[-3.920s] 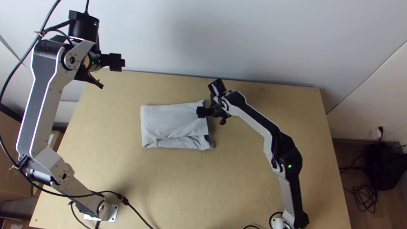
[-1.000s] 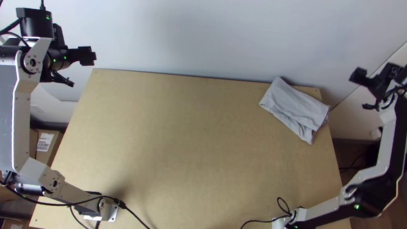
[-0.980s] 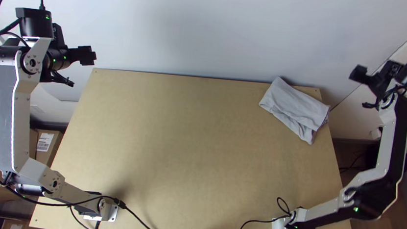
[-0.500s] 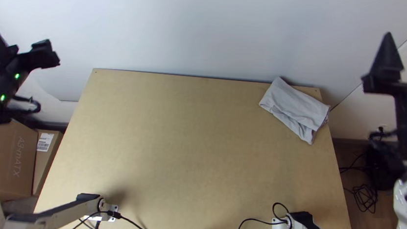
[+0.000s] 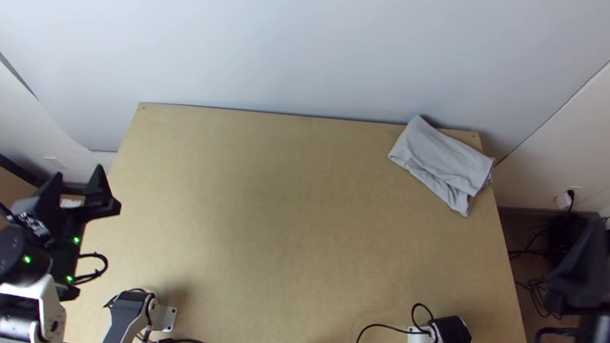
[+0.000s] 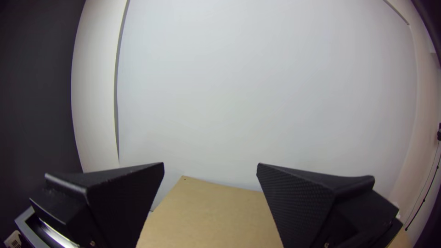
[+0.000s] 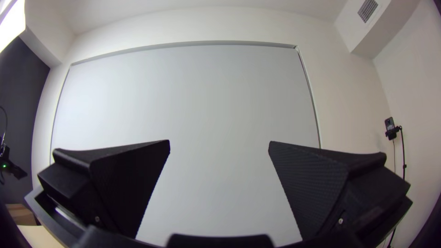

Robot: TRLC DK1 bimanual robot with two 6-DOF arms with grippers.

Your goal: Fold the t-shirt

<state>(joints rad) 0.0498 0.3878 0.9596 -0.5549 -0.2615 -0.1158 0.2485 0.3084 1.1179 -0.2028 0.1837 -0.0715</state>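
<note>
Pulled back toward the near side of the table [image 5: 278,228] since the previous frame: left tool [image 6: 210,164] and right tool [image 7: 219,142]. T-shirt [image 5: 442,163] not shifted over that span; it lies askew by the far right corner, folded into a compact bundle, layers uneven along its near long edge. Both tools are spread wide, nothing gripped. Folding looks done, so the step in hand is judged to be a clean retreat. Best done with both tools kept high and outboard, speed eased before the stop, no pass made over the cloth. One end sits right at the edge, so it could be dragged off if brushed.
</note>
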